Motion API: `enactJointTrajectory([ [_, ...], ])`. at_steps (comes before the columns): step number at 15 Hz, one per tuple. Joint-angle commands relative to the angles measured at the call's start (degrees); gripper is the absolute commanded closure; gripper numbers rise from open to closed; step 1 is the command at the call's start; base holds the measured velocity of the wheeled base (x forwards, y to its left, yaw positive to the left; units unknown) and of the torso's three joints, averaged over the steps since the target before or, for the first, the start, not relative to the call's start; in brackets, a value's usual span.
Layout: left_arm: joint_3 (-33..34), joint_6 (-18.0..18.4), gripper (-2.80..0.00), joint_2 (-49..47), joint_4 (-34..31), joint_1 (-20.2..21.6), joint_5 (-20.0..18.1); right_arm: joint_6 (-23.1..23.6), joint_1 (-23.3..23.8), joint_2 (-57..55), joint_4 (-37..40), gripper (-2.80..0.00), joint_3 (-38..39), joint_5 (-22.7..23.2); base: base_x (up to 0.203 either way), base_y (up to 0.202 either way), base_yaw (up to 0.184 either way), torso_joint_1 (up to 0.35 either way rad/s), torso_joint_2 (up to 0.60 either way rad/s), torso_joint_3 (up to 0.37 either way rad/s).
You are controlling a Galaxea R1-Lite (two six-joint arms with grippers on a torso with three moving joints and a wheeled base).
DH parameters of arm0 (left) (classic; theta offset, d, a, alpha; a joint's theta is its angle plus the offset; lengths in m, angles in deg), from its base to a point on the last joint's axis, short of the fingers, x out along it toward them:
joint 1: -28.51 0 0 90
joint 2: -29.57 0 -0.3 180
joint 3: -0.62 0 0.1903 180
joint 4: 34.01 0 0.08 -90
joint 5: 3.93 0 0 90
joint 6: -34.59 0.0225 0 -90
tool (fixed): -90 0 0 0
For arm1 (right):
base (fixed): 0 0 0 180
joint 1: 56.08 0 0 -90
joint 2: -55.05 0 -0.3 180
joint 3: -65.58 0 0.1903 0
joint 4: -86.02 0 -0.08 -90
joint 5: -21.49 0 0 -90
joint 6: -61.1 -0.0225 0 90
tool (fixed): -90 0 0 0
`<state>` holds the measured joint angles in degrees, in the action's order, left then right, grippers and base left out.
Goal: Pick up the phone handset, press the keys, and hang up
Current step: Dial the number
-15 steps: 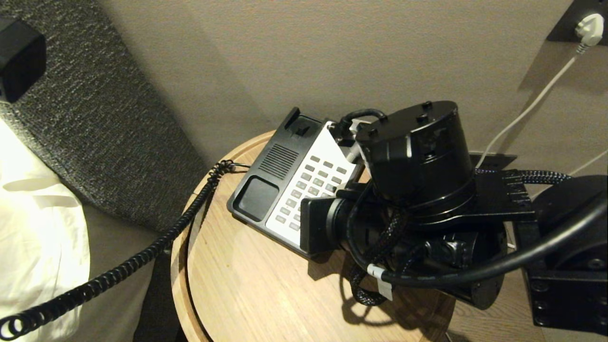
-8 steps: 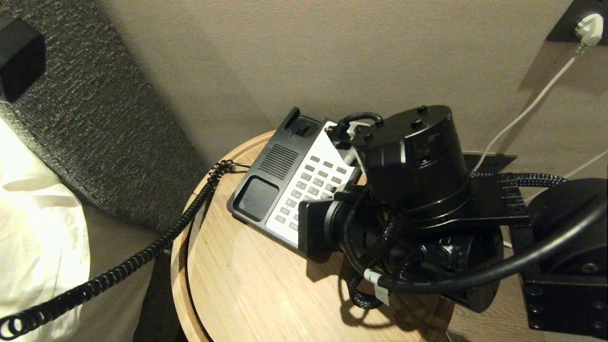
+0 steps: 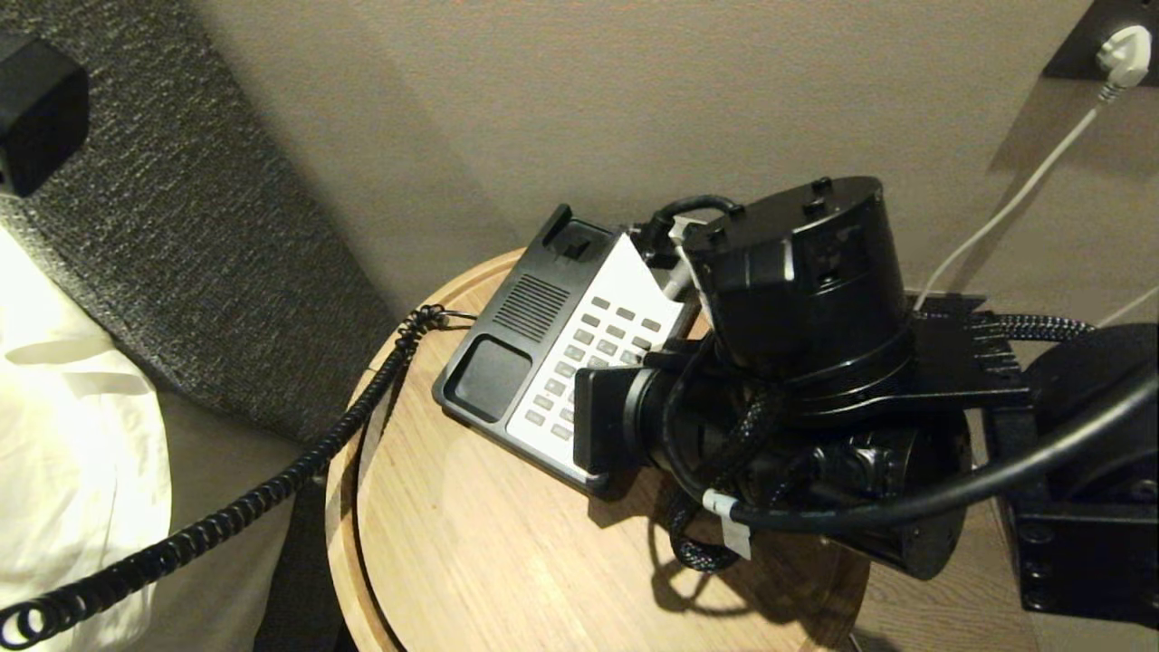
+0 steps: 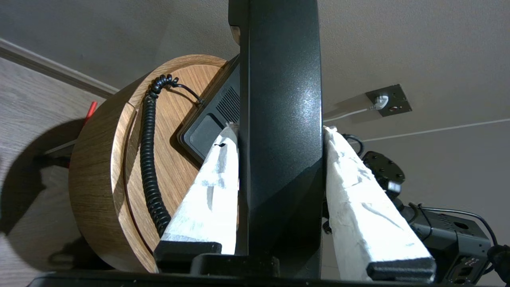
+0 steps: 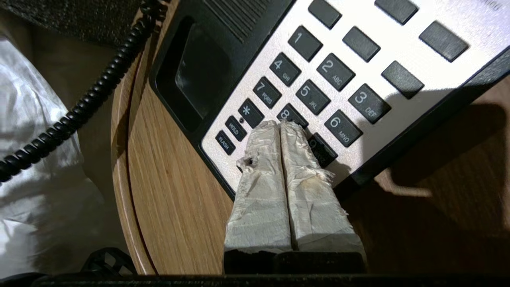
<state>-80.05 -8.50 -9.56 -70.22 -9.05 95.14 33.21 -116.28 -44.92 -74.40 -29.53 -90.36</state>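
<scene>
The phone handset (image 4: 281, 119) is clamped between the left gripper (image 4: 281, 133) fingers, away from the phone base (image 3: 552, 344). The right gripper (image 5: 281, 124) fingers are pressed together over the keys (image 5: 314, 85).

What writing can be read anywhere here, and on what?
"1", "2 ABC", "3 DEF", "4 GHI", "5 JKL", "6 MNO", "7 PQRS", "8", "*": on the keys.
"HOLD": small key.
"FLASH": small key.
Upper keys: blank.
Print at the phone's top corner: cut off, unreadable.
</scene>
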Motion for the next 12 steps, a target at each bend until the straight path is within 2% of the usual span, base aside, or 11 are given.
enactJointTrajectory([
  [1,0.2,-0.2,0.00,0.0,-0.1,0.0,0.1,-0.1,0.1,0.8,-0.1,0.00,-0.4,-0.2,0.000,0.000,0.000,0.000,0.00,0.000],
  [7,0.4,-0.2,0.00,0.0,-0.1,0.0,0.1,0.0,3.9,0.7,-0.2,0.00,-2.4,-0.4,0.000,0.000,0.000,0.000,0.00,0.000],
  [12,0.6,-0.2,0.00,0.1,-0.1,0.0,0.1,0.0,4.0,0.2,-0.2,0.00,-3.1,-0.4,0.000,0.000,0.000,0.000,0.00,0.000],
])
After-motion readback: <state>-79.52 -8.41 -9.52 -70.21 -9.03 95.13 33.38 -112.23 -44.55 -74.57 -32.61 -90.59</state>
